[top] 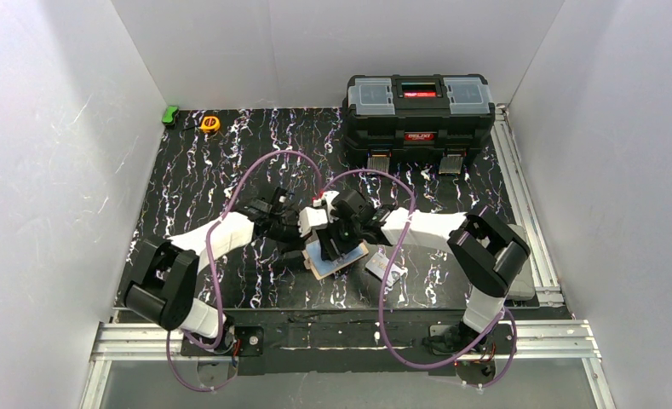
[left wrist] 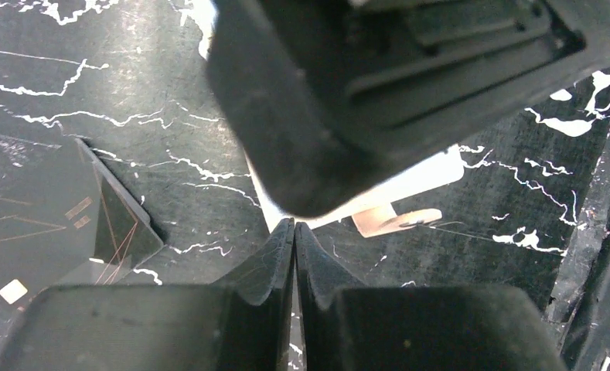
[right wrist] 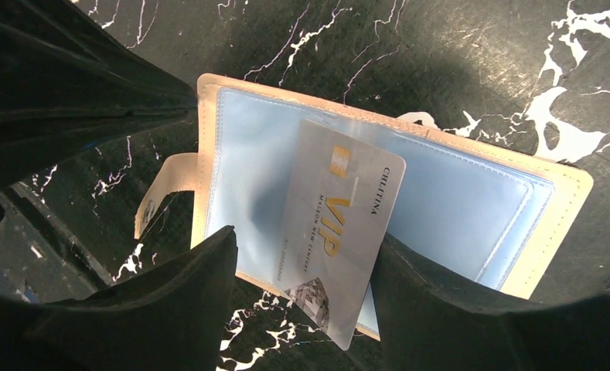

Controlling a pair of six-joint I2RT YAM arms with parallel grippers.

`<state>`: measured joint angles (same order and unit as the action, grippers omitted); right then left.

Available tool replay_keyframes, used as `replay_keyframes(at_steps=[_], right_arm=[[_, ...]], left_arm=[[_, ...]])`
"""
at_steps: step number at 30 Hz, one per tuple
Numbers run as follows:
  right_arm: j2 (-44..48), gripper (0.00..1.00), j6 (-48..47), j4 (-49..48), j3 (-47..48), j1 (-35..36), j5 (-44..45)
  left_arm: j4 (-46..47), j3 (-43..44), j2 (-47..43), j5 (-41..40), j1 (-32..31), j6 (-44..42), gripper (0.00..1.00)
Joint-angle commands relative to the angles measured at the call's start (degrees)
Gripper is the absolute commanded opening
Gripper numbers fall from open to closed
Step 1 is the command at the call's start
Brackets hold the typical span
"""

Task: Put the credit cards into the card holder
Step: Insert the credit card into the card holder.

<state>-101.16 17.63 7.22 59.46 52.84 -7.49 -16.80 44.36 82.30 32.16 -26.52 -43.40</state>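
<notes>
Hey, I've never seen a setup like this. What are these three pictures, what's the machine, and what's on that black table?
Two robot arms work at a black marbled table. The overhead picture looks down on both; the other two come from a camera on each wrist. The right gripper stands open, fingers either side of a silver VIP card partly slid into an open cream card holder. The left gripper is shut and empty, its tips by the holder's edge. Another card lies beside the holder. A black toolbox sits at the back.
</notes>
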Motion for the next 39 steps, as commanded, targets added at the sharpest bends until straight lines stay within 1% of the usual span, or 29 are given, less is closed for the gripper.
replay_keyframes(at_steps=[1, 6, 14, 19, 24, 27, 29, 31, 35, 37, 39], right_arm=[[0.19, 0.7, -1.02, 1.95, -2.09, -1.28, -5.99], [0.21, 0.71, -0.03, -1.17, -3.98, -3.18, -12.09], [-1.13, 0.72, 0.92, -4.59, -5.61, -5.96, -20.96], [-0.53, 0.74, 1.86, -6.68, -7.55, -9.22, -26.64], [-0.39, 0.76, 3.71, -11.57, -9.67, -11.71, -32.2], [-1.31, 0.77, 3.94, -11.36, -8.9, -12.33, -33.55], [-1.53, 0.81, 3.99, -10.56, -8.52, -12.7, -33.05], [-1.05, 0.82, 3.98, -9.24, -8.46, -12.84, -31.24], [2.75, 0.83, 3.5, -7.54, -8.58, -12.94, -25.37], [2.69, 0.83, 2.26, -3.67, -7.05, -12.94, -24.14], [2.79, 0.83, 2.24, -2.76, -6.69, -12.94, -23.64]], left_arm=[[1.23, 0.35, 1.52, 0.23, -1.72, -0.68, 0.03], [1.53, 0.52, 2.75, -0.96, -2.44, -2.37, 0.04], [2.33, -1.26, 3.07, -3.34, -4.9, -9.17, 0.04], [1.97, -4.79, 0.37, -5.7, -6.71, -13.95, 0.03], [1.64, -9.83, -3.7, -6.88, -7.47, -20.45, 0.03], [1.73, -11.61, -4.83, -7.57, -8.04, -22.97, 0.04], [1.83, -11.92, -4.75, -8.1, -8.32, -23.31, 0.04], [1.85, -11.74, -4.41, -8.49, -8.45, -23.02, 0.04], [2.29, -11.21, -3.96, -8.52, -8.49, -22.87, 0.04], [2.29, -10.91, -3.89, -8.65, -8.54, -22.84, 0.03], [2.26, -10.79, -3.96, -8.76, -8.53, -22.8, 0.03]])
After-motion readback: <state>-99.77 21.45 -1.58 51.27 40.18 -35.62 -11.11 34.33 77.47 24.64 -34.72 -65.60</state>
